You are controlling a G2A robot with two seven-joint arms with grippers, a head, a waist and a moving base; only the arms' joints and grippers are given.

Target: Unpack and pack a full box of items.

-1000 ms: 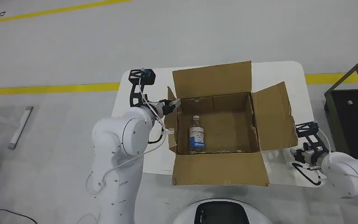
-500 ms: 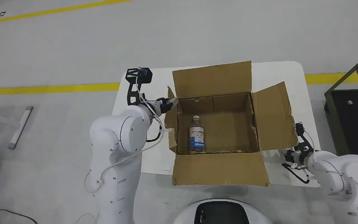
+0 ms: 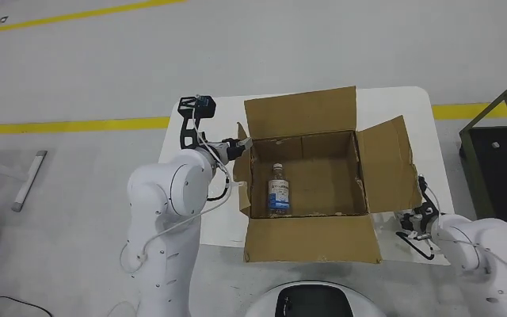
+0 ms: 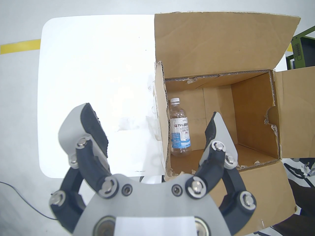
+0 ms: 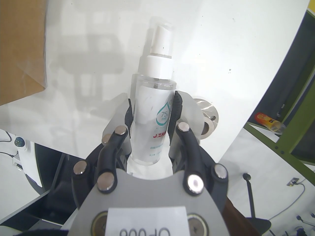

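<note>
Box (image 3: pixel 301 111) on white tabletop (image 3: pixel 396 99), top open, all four flaps folded open. Plain brown cardboard, rim ragged and torn at near right corner in left wrist view (image 4: pixel 216 42).

One clear bottle (image 3: pixel 278 190) inside: white cap, blue-and-white label. Looks to lie flat on box floor, close to left wall, cap toward far wall. Same bottle from left wrist (image 4: pixel 180 130), just inside that wall.

Left hand (image 4: pixel 152 114) spread wide, nothing between fingers (image 4: pixel 93 124), touching nothing. Hangs above tabletop (image 4: pixel 86 62) just outside box's left wall, well above rim height.

Right hand (image 5: pixel 153 104) closing on spray bottle (image 5: pixel 157 67). Pads (image 5: pixel 176 109) on both sides of clear body, around labelled lower half. White pump collar and clear overcap stick out past fingertips, pointing away from wrist. Bottle roughly in line with hand, over bare tabletop (image 5: pixel 209 37), box flap (image 5: pixel 22 37) off to one side, apart from it. From top view, hand (image 3: pixel 416 222) sits low at near right corner of tabletop, just beside right flap's near corner. Cannot tell whether spray bottle touches tabletop.

Green rack (image 3: pixel 483 150) right of tabletop, yellow line (image 3: pixel 87 124) on floor behind.
</note>
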